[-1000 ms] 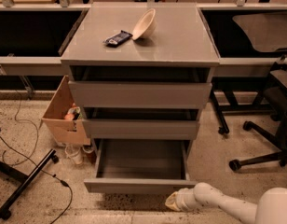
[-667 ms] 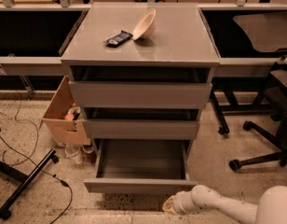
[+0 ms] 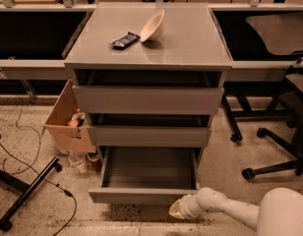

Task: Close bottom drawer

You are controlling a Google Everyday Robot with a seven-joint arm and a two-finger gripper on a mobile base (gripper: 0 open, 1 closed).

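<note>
Bottom drawer (image 3: 141, 195) of the grey cabinet (image 3: 191, 43) stands pulled well out, lowest of three, tray bare; the gripper (image 3: 177, 209) sits low by the front's near right end, its jaws shut, so the whole push inward is left.

No text, label, brand or number can be read. The dark packet (image 3: 125, 40) on the counter (image 3: 191, 43), at 11 o'clock, shows no legible print, nor does the cardboard box (image 3: 63, 117) at 9 o'clock. The claw (image 3: 177, 209) sits at 5 o'clock, by the drawer (image 3: 136, 195) front's right end.
</note>
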